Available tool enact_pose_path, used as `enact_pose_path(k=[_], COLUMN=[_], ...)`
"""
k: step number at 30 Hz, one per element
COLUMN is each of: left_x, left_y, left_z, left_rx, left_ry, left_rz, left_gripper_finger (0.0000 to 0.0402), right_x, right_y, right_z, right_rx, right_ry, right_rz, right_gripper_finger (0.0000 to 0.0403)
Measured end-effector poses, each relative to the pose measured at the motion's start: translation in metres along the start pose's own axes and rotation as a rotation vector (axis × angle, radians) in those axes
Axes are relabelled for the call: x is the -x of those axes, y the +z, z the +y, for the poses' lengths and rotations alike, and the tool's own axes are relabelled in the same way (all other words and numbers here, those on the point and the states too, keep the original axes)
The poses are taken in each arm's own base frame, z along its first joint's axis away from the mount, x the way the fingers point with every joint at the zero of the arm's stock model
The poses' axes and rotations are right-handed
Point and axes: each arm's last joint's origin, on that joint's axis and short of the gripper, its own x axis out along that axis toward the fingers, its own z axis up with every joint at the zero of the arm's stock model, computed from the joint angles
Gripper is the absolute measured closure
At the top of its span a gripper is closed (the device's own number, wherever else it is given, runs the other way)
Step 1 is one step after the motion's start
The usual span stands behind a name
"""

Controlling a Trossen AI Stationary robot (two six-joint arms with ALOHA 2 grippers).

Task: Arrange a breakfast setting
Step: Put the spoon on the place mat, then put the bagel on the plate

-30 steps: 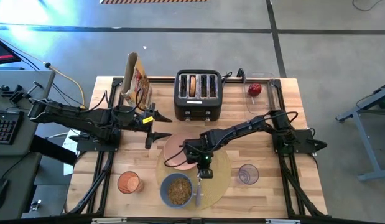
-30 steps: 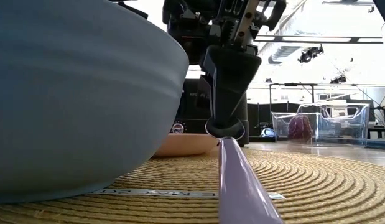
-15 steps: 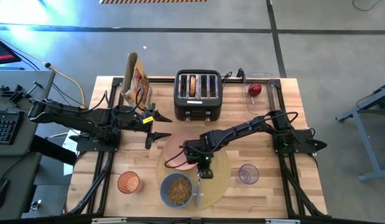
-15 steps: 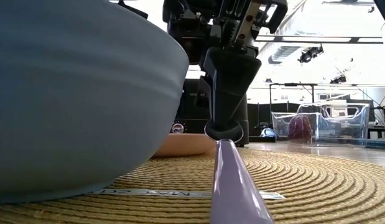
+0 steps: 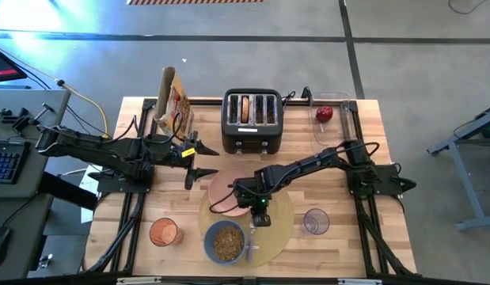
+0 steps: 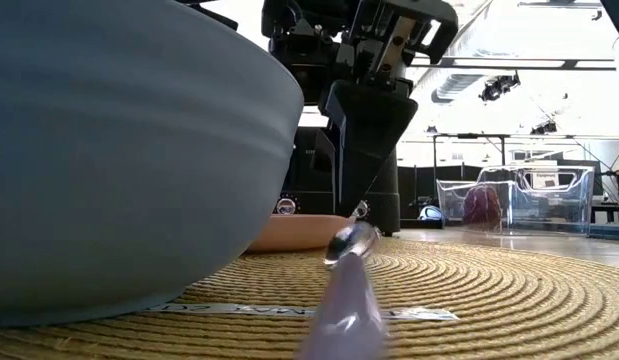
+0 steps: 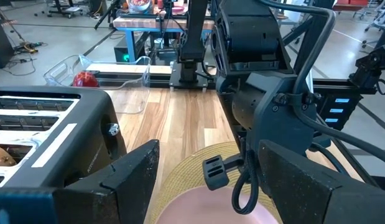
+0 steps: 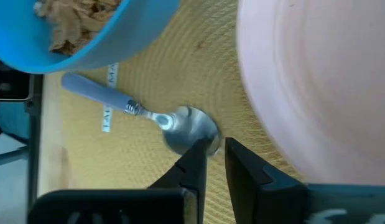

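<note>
A small metal spoon (image 8: 136, 109) with a pale blue handle lies on the round tan placemat (image 5: 280, 222), just right of the blue bowl (image 5: 226, 242) of cereal, near the pink plate (image 5: 227, 190). My right gripper (image 8: 216, 146) hangs just above the spoon's bowl end (image 6: 351, 242), pointing steeply down. Its fingers are a narrow gap apart with nothing between them. My left gripper (image 5: 203, 161) waits open above the table's left half, near the toaster. The orange cup (image 5: 164, 233) stands left of the bowl and the clear glass (image 5: 316, 222) right of the placemat.
A black toaster (image 5: 252, 119) with a bagel (image 5: 245, 109) in one slot stands at the far middle. The cereal box (image 5: 172, 99) is at the far left. The red apple (image 5: 324, 114) lies in a clear container at the far right.
My right gripper has opened slightly and let go of the spoon. The spoon's bowl end, held up off the placemat before, has dropped to it, and the handle has swung a little toward the blue bowl.
</note>
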Motion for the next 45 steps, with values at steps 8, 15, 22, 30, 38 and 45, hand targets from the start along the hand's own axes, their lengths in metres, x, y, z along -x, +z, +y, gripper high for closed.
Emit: enact_pose_path(k=[8, 15, 22, 30, 38, 45], left_x=[0.000, 0.000, 0.000, 0.000, 0.000, 0.000], left_y=[0.000, 0.000, 0.001, 0.004, 0.008, 0.008], left_z=[0.000, 0.000, 0.000, 0.000, 0.000, 0.000], left_rx=[0.000, 0.002, 0.011, 0.013, 0.015, 0.015], left_ry=[0.000, 0.000, 0.000, 0.000, 0.005, 0.005], left_rz=[0.000, 0.000, -0.009, -0.038, -0.083, -0.082], left_gripper_finger=[0.0137, 0.0137, 0.0137, 0.0137, 0.0137, 0.0137], right_x=[0.000, 0.001, 0.017, 0.065, 0.124, 0.167], right_y=[0.000, -0.006, -0.010, -0.016, -0.029, -0.037], right_z=[-0.001, -0.001, 0.006, 0.019, 0.022, 0.012], right_rx=[-0.004, -0.076, -0.114, -0.099, -0.138, -0.193], right_ry=[-0.016, -0.015, -0.020, -0.165, -0.386, -0.540], right_rz=[0.001, 0.053, 0.080, 0.017, -0.071, -0.187], right_gripper_finger=[0.0359, 0.0359, 0.0359, 0.0359, 0.0359, 0.0359])
